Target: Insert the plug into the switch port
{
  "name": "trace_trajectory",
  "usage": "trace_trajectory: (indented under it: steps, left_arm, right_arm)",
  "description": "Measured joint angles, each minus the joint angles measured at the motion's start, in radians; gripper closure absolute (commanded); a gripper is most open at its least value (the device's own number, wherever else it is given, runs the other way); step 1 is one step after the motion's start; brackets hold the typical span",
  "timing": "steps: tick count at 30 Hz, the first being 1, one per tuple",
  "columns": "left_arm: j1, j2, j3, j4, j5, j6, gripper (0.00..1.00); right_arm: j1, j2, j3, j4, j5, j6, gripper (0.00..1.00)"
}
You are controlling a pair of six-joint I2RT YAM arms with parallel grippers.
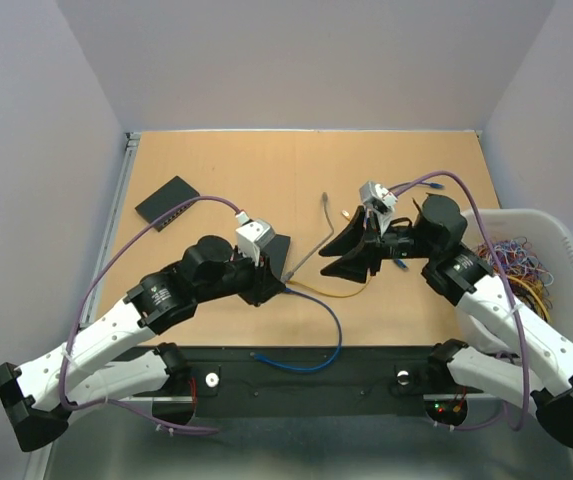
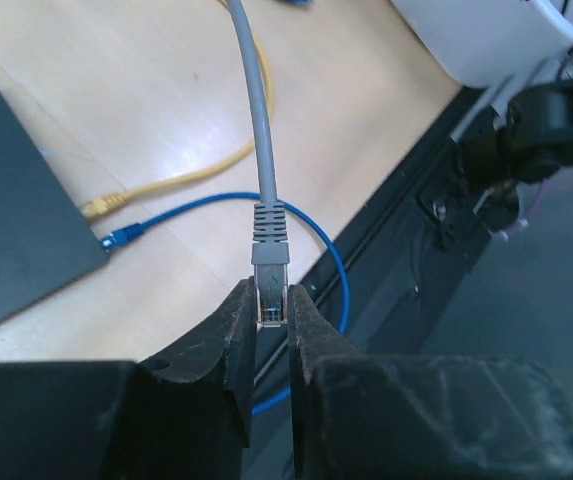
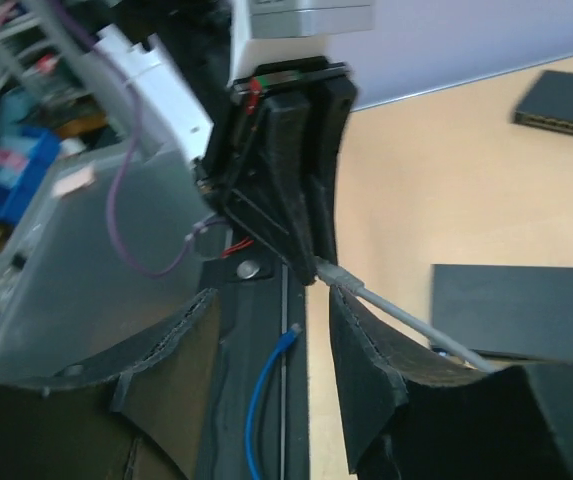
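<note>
My left gripper [image 2: 270, 312] is shut on the clear plug [image 2: 270, 290] of a grey cable [image 2: 256, 120], which runs up and away from the fingers. From above, the left gripper [image 1: 272, 284] sits mid-table with the grey cable [image 1: 311, 245] leading toward the back. The right wrist view shows the same plug [image 3: 332, 270] pinched in the left fingers [image 3: 286, 190]. My right gripper [image 3: 272, 295] is open just beside it, the cable passing beyond its fingers; from above the right gripper [image 1: 328, 257] faces the left one. The black switch [image 1: 169, 200] lies at the far left, its ports showing on the switch [image 3: 563, 100].
A second flat black box [image 1: 279, 248] lies by the left gripper. A blue cable [image 1: 318, 335] loops over the table's near edge and a yellow cable [image 1: 338, 293] lies mid-table. A white bin [image 1: 566, 250] of cables stands at the right.
</note>
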Motion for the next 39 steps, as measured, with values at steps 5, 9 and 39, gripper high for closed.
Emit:
trace_trajectory:
  steps: [5,9,39]
  left_arm:
    - [0.000,-0.003,0.000,-0.047,0.136,0.023,1.00]
    - [0.000,-0.006,-0.003,-0.055,0.251,0.046,1.00]
    - [0.000,-0.045,-0.061,-0.050,0.391,0.089,1.00]
  right_arm:
    - [0.008,0.107,0.010,0.071,-0.178,-0.010,0.39]
    - [0.020,0.215,0.010,0.080,-0.267,-0.020,0.41]
    - [0.209,0.392,0.007,0.090,-0.258,-0.072,0.56]
